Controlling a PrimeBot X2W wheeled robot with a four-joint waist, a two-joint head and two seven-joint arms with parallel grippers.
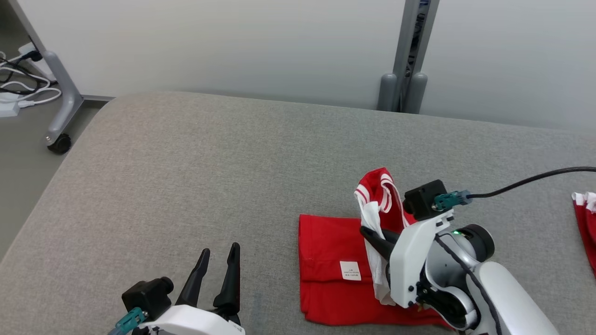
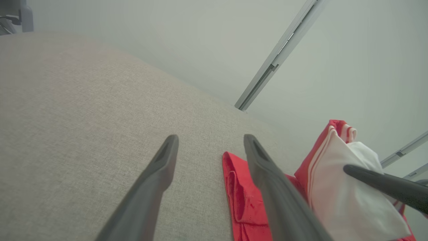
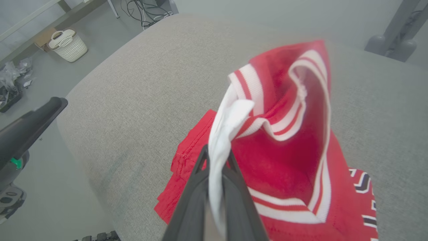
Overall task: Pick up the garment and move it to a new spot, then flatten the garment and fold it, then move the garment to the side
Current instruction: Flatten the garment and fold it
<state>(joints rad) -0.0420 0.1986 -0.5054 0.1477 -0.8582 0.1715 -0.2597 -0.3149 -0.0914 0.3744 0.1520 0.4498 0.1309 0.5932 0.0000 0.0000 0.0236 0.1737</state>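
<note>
Head view, starting at the left: my left gripper (image 1: 220, 249) hovers over bare grey cloth, fingers spread wide with nothing between them. Moving right, the red garment (image 1: 330, 270) lies partly folded near the front edge, label up. My right gripper (image 1: 372, 237) is clenched on its white-trimmed edge, holding that flap upright above the rest. By my reckoning the relocating and flattening are done and a fold is in hand; laying this flap over and shifting the garment aside are left to do. The grey woven surface (image 1: 209, 163) looks padded, with rounded corners. Around the room, there's a castered leg (image 1: 63, 107) and cables (image 1: 18, 88) far left, a pale wall, a grey post (image 1: 409, 56), and another red cloth (image 1: 587, 228) at the right edge.
</note>
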